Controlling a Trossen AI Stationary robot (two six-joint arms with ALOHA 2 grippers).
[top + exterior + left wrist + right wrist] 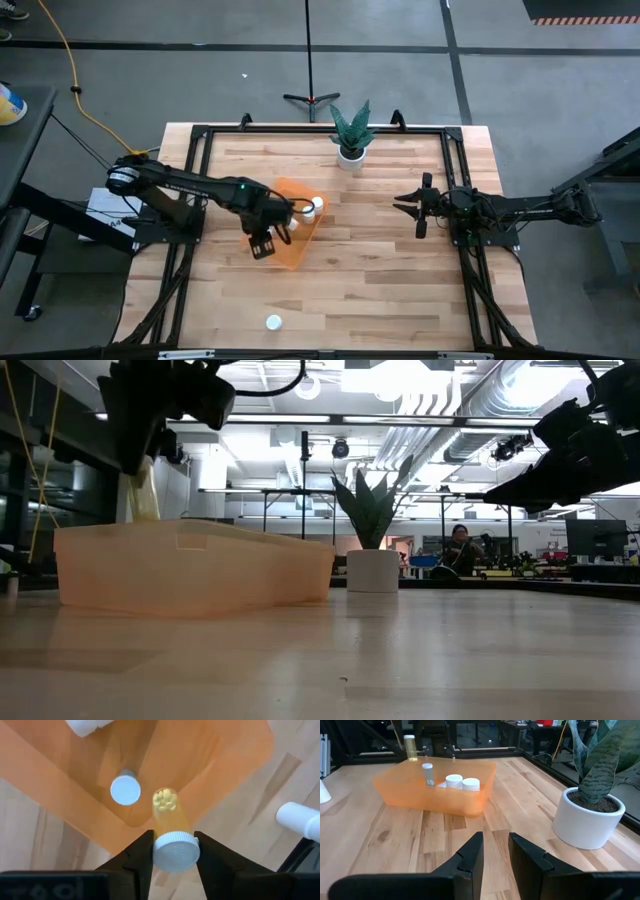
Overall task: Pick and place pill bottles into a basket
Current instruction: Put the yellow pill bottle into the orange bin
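Observation:
My left gripper [174, 840] is over the orange basket [297, 192], shut on an amber see-through pill bottle [167, 817] with a white cap and pale pills inside. In the low view the bottle [141, 492] hangs below the gripper [138, 458], above the basket [190, 565]. Other white-capped bottles [454, 781] stand in the basket [435, 800]; one [125, 790] stands upright under the held bottle. One bottle [273, 322] stands on the table near the front edge. My right gripper [496, 850] [413, 207] is mostly shut and empty, right of the basket. My left gripper pinches the bottle's white cap [175, 851] between its two fingers [142, 851], one on each side of the cap. The fingers come from above, pointing down. The bottle hangs cap-up below them, its amber body [165, 807] clear of the basket's floor [225, 760].
A white pot with a green plant [351, 135] stands at the table's far edge, also in the right wrist view [587, 817]. A white bottle [300, 820] stands on bare wood beside the basket. A black frame [460, 150] borders the table; bare wood lies between basket and right gripper.

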